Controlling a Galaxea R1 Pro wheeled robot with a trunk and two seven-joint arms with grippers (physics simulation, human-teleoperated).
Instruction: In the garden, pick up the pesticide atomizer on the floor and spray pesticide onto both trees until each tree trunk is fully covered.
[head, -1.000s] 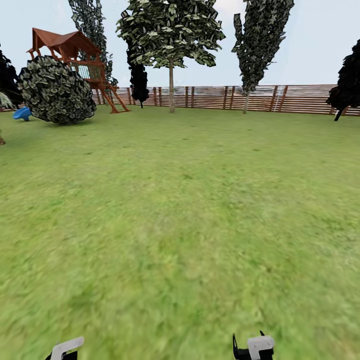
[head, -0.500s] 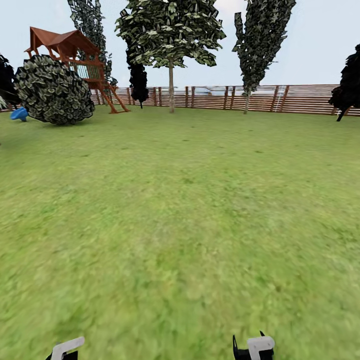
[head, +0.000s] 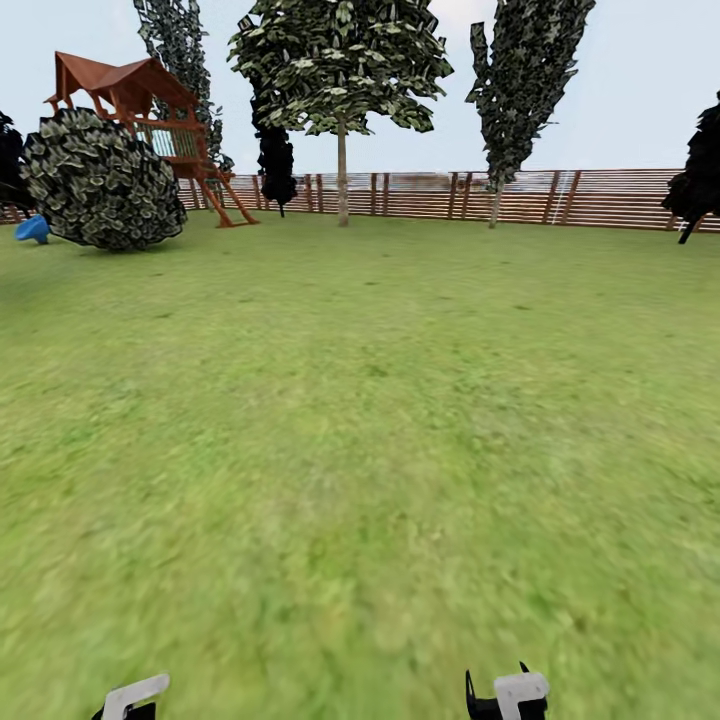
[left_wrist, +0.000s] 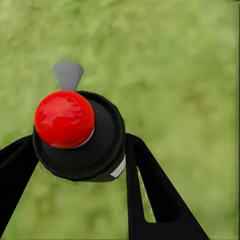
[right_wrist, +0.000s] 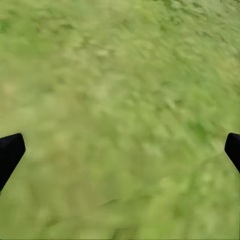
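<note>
Two steps remain, I'd judge: the atomizer (left_wrist: 79, 135) is already off the grass (head: 360, 430), clamped between the left gripper's (left_wrist: 80, 165) fingers, red cap facing the wrist camera. The right gripper (right_wrist: 120, 150) hangs spread wide and empty. The trees (head: 342, 150) stand well off by the fence (head: 600, 200), trunks seemingly unsprayed.

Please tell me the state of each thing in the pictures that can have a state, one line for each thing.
Atomizer: held off the grass between the left gripper's fingers, red top toward the camera.
Left gripper: shut on the atomizer.
Right gripper: open, empty, over grass.
Tree: upright, far off by the fence; trunk coating cannot be judged.
</note>
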